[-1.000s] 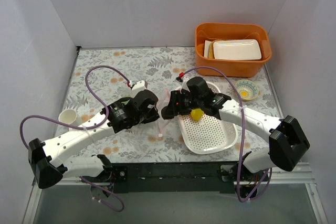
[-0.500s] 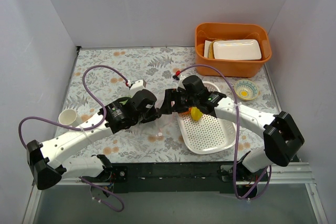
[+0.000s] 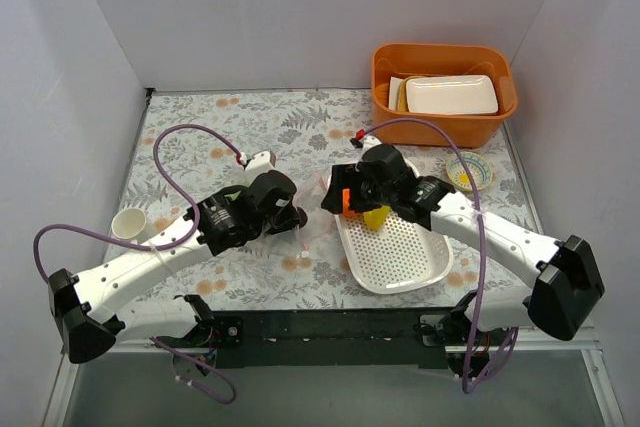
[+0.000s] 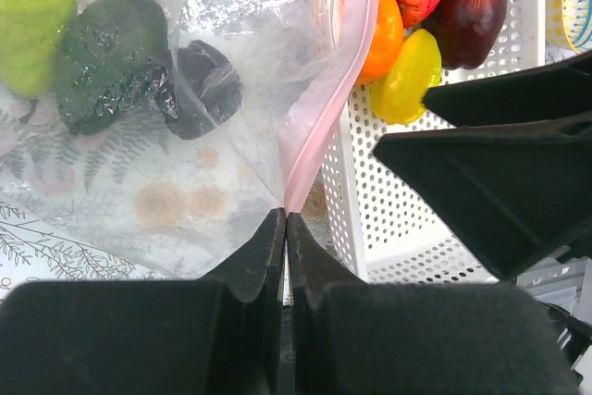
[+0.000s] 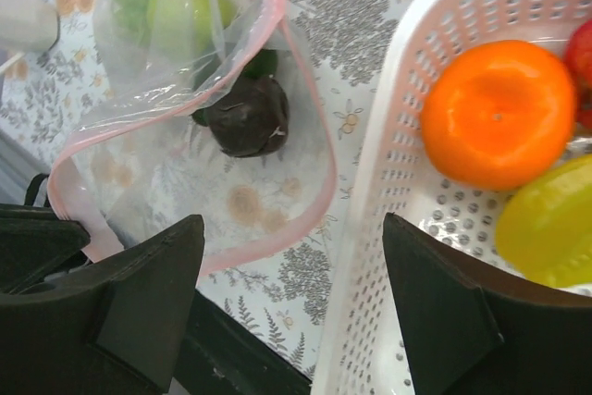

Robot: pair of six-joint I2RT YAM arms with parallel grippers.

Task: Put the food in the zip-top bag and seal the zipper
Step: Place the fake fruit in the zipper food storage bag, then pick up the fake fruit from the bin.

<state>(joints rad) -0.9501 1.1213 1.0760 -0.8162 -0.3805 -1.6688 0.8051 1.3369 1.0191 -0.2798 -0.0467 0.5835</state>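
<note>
I find the top view bright and evenly lit from above. The walls point(image 3: 300, 17) show no hot spots, and shadows under the arms fall soft and short on the table point(image 3: 290, 117). That view is sharp throughout.

In the left wrist view, white glare streaks the creases of the bag point(image 4: 240, 136). The left fingers point(image 4: 250, 265) read near-black, without detail and soft at the edges.

In the right wrist view the orange point(image 5: 499, 113) is blurred by motion, with a mild sheen. The right fingers point(image 5: 139, 293) are dark and out of focus.
</note>
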